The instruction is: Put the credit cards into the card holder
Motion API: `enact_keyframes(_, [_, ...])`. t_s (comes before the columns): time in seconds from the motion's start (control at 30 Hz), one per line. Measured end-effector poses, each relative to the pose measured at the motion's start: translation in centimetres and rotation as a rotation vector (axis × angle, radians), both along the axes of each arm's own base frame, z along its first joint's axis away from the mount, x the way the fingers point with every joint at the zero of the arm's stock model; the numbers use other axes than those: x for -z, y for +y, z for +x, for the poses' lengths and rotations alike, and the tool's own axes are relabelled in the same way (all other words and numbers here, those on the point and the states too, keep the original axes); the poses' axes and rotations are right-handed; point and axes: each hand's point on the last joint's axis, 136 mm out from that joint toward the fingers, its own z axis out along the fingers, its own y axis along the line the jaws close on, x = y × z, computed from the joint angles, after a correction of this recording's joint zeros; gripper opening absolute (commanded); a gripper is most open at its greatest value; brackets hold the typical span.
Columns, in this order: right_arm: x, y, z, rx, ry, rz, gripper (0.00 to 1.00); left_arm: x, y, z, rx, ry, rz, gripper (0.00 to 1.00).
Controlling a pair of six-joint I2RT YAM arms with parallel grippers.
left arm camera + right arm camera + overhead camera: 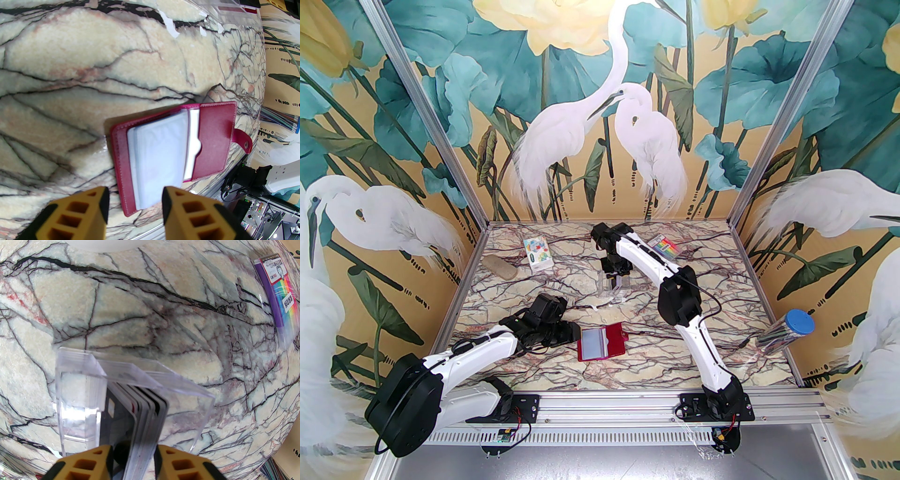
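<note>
**Right gripper at card stack, holder lying open**

Right gripper (132, 452) straddles the credit cards (143, 413), which stand on edge in the clear box (77, 404). Can't tell if it's clamped. Left gripper (134, 196) is released and empty, hovering by the card holder (215, 140), open on the table (70, 58).

No wording can be read with certainty. Print is carried by a red-rimmed label and a white strip on the rainbow-striped packet (281, 303), but the characters are turned sideways and too blurred to be made out. Coloured shapes are printed on the white box (539, 254), and the credit cards (143, 413) are seen edge-on, so no lettering or numbers can be told there.
</note>
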Motion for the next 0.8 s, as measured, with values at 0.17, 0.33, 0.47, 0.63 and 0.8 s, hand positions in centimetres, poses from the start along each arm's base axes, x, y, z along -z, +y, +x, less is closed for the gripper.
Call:
enact_keyframes(0.17, [-0.14, -0.15, -0.06, 0.0, 0.001, -0.007, 0.3, -0.05, -0.05, 0.07, 0.0, -0.004, -0.002, 0.43])
enact_keyframes(0.33, [-0.27, -0.25, -0.09, 0.003, 0.0, -0.011, 0.26, -0.11, -0.1, 0.16, 0.0, -0.008, -0.005, 0.43])
enact_keyframes(0.47, [-0.43, -0.25, -0.08, 0.007, -0.001, -0.01, 0.25, -0.12, -0.11, 0.17, 0.0, -0.008, -0.005, 0.43])
enact_keyframes(0.63, [-0.49, -0.32, -0.08, 0.008, -0.002, -0.013, 0.26, -0.08, -0.11, 0.16, 0.0, -0.007, -0.005, 0.43])
enact_keyframes(0.8, [-0.48, -0.46, -0.09, 0.009, -0.002, -0.021, 0.32, 0.2, -0.07, 0.11, 0.0, 0.002, 0.001, 0.43])
